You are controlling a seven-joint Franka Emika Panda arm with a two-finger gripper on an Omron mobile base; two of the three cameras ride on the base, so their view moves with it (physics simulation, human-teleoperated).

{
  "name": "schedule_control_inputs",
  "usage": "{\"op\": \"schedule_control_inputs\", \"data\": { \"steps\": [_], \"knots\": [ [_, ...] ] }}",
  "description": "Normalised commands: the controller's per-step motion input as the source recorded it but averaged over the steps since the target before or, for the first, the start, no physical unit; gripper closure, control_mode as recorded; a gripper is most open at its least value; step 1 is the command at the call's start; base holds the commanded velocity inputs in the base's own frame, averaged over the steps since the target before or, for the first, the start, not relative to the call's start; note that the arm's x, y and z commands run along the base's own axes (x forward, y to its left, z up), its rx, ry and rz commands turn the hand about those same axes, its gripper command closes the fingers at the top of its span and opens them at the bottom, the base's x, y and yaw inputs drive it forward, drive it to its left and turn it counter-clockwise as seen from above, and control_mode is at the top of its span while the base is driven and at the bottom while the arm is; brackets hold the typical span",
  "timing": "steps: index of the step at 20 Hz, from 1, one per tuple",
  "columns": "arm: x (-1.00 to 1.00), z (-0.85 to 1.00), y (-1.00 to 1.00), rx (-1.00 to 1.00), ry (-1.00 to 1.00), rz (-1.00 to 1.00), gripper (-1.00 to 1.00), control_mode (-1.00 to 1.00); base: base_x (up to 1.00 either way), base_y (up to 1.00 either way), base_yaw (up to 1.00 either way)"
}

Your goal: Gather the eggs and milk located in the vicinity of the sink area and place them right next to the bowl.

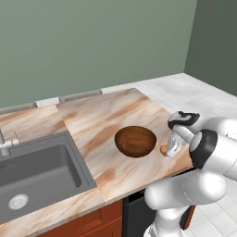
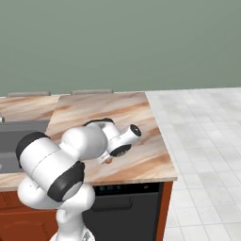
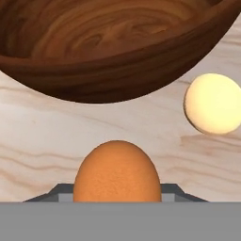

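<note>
Counting two eggs (image 3: pixel 116 172), one bowl (image 3: pixel 108 47).

Glossy white rounded arm (image 1: pixel 203 183), bulbous shell segments joined by dark grey-black joint bands. Black cap with white rim on wrist end in right base view. Small dark-trimmed tool (image 1: pixel 172 147) at arm tip, grey finger bases flanking bottom of hand view. No cables visible.
</note>
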Motion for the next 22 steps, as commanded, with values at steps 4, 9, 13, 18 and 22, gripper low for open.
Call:
{"op": "schedule_control_inputs", "data": {
  "steps": [4,9,13,18,22],
  "knots": [
    [0.04,0.0,0.33,0.0,0.0,0.0,1.0,-1.0,0.0,0.0,0.0],
    [0.05,-0.06,0.22,0.0,0.0,0.0,1.0,-1.0,0.0,0.0,0.0],
    [0.07,-0.26,0.0,0.0,0.0,0.0,1.0,-1.0,0.0,0.0,0.0],
    [0.12,-0.21,0.0,0.0,0.0,0.0,1.0,-1.0,0.0,0.0,0.0],
    [0.18,-0.06,0.0,0.0,0.0,0.0,1.0,-1.0,0.0,0.0,0.0]
  ]
}}
